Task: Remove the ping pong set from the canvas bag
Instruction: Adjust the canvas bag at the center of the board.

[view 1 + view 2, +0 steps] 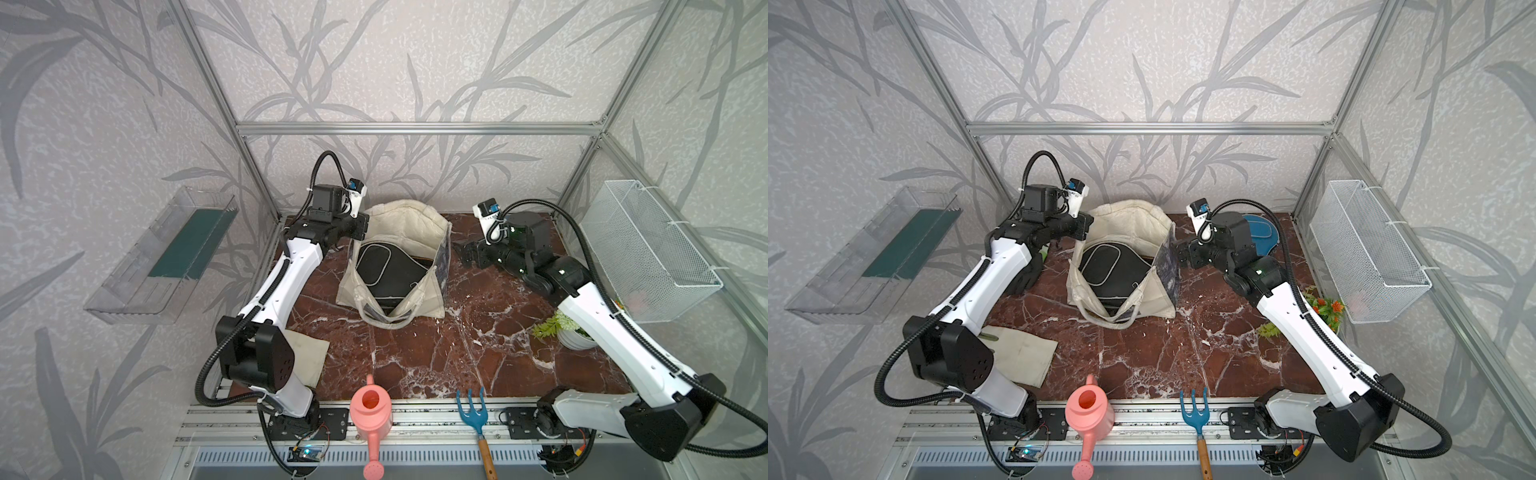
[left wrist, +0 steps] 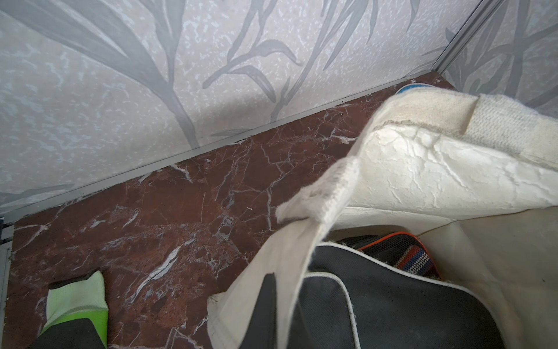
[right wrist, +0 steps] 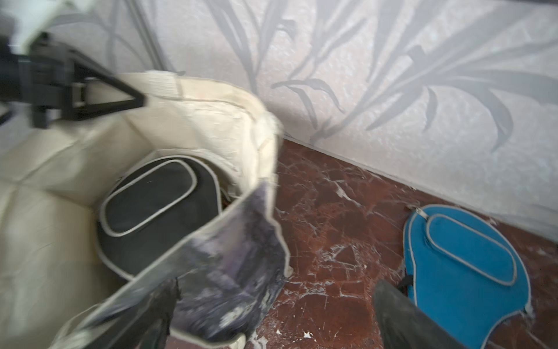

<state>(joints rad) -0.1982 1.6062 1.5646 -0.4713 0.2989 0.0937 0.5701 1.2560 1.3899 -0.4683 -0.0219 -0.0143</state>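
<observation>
- The left gripper (image 1: 357, 235) is closed on the left rim of the large cream canvas tote bag (image 1: 399, 220), pinching the cloth between its fingers.
- The bag stands open toward the back of the red-brown marble table (image 1: 415, 353). Inside lies a black paddle-shaped zip case (image 1: 386, 270) with pale piping. In the left wrist view, a mesh-fronted black case (image 2: 389, 246) with orange-red trim shows from under it.
- The right gripper (image 1: 462, 254) is spread wide and holds nothing. It sits just beside the bag's right wall — the grey-purple printed one — though contact cannot be told.
- A blue paddle-shaped zip case (image 1: 1262, 232) lies flat on the table outside the bag, at the back right by the wall.
- At the front edge — a pink plastic watering can (image 1: 371, 411), then a blue garden fork (image 1: 471, 409).
</observation>
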